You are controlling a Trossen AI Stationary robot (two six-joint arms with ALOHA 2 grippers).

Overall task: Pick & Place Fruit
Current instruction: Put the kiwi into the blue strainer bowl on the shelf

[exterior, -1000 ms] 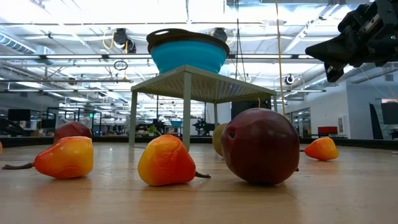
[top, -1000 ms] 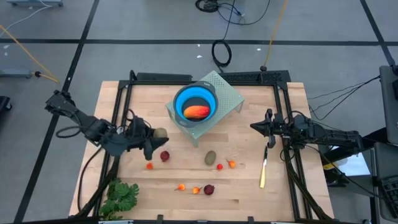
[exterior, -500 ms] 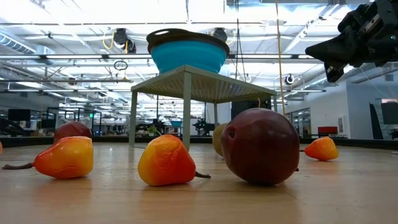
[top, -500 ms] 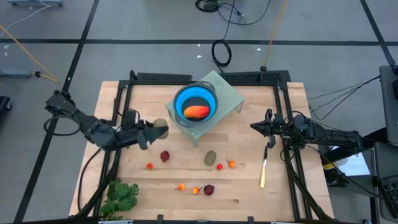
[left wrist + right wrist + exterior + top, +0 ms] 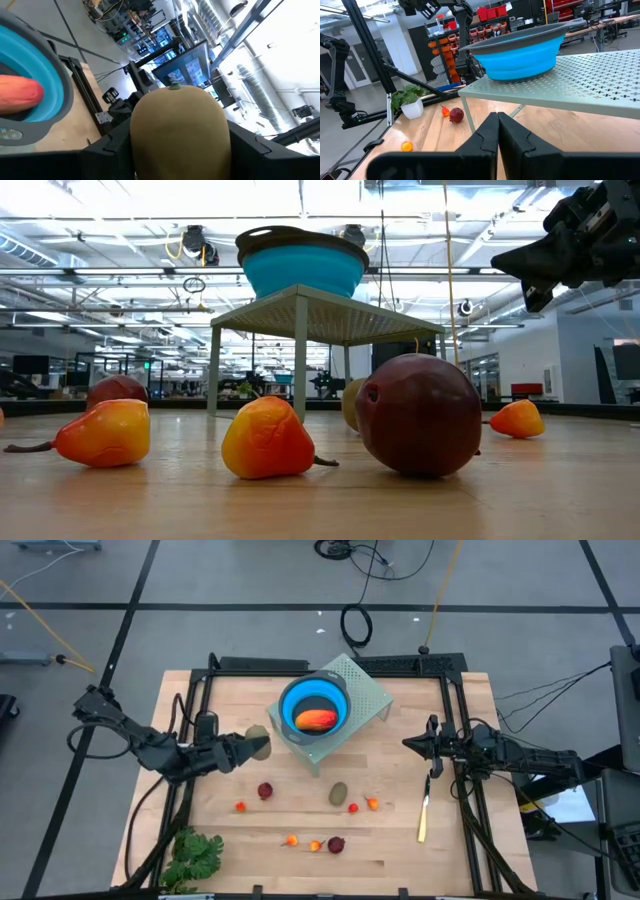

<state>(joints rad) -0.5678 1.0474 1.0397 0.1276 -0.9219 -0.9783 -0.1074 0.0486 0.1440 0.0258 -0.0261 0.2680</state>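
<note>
Pinching a brown-green fruit (image 5: 179,127), your left gripper (image 5: 248,746) has swung it up beside the bowl (image 5: 314,706), probably to drop; right gripper (image 5: 408,742) waits shut.

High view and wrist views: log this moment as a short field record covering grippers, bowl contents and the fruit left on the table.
left gripper: holding brown-green oval fruit, lifted beside the blue bowl
right gripper: shut, empty, waiting over the table's right side
bowl contents: one long orange-red fruit
bowl support: green perforated stand
fruit left on the table: second brown-green oval fruit, two dark red balls, several tiny orange and red ones
</note>
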